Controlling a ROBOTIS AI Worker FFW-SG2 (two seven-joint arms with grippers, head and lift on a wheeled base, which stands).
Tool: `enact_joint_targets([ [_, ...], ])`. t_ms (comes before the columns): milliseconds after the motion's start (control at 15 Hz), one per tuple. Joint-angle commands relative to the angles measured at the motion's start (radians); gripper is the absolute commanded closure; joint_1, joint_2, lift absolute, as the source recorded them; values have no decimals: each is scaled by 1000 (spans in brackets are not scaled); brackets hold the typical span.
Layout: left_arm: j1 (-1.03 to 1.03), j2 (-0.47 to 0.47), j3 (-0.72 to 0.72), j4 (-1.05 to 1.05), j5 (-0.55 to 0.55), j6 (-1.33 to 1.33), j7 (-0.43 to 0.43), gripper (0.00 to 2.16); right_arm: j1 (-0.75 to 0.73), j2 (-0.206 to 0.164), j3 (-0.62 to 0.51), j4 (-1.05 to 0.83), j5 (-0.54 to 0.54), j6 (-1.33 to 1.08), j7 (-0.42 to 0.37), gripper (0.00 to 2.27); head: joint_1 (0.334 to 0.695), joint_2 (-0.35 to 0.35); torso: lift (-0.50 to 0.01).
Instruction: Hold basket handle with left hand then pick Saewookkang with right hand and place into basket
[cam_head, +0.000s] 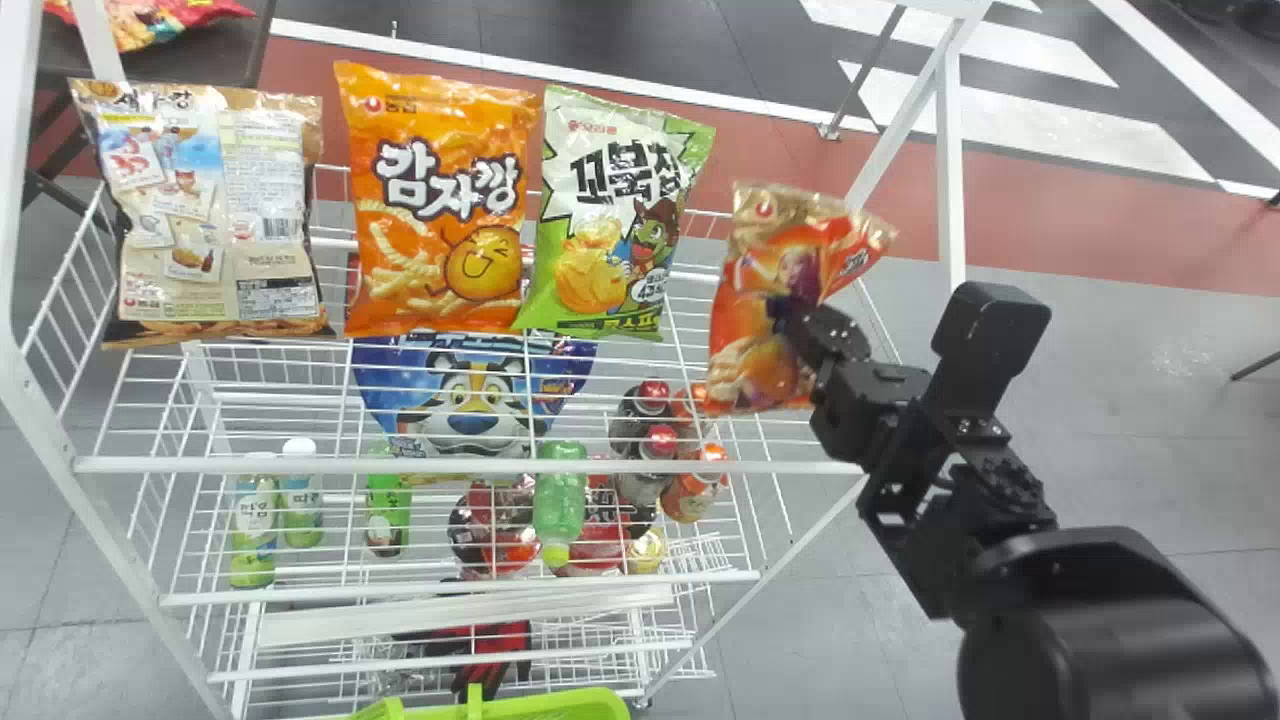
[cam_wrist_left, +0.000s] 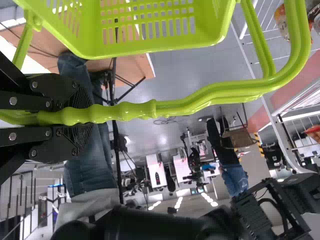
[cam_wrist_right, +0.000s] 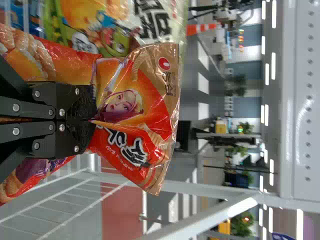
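Saewookkang (cam_head: 750, 310), red-orange bag: clamped around mid-bag in right gripper (cam_head: 790, 310), hanging roughly upright at right end of white wire rack (cam_head: 480, 466). Creased where pinched. Narrow gap in head view to green-white bag (cam_head: 620, 210); then orange bag (cam_head: 440, 200), overlapping its edge, and beige bag (cam_head: 200, 220), farther left. Apart from right white post (cam_head: 950, 170); open floor (cam_head: 1130, 430) beyond, to the right. Contact with rack: cannot tell. At near side of rack, well apart from held bag: green basket (cam_head: 540, 706), handle (cam_wrist_left: 150, 109) clenched in left gripper (cam_wrist_left: 82, 117). Labels: logo near top of held bag, pale lettering plus printed figure; bold dark-outlined white lettering on orange bag; black lettering on green-white bag; small-print panels and barcode on beige bag. Lower down in rack: blue bag with printed tiger (cam_head: 470, 400), bottles (cam_head: 560, 490).
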Motion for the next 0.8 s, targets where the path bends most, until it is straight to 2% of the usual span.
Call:
enact_joint_targets([
  [0,2,3,10,-14,0,8,0,1929,63,4,1,-124,-29,178,8,1980,695,-350,-19],
  [333,2,1,13,-13,0,8,4,1929,135,4,-17,-276,-113,500,51,1980,695,-350,-19],
  [533,1,-2,18,-16,2,8,3,1929,167,7,-13,-284,-150,583,88,1980,695,-350,-19],
  [733,-4,-5,18,-13,2,8,9,1929,183,-1,-8,-322,-159,785,109,1980,695,-350,-19],
])
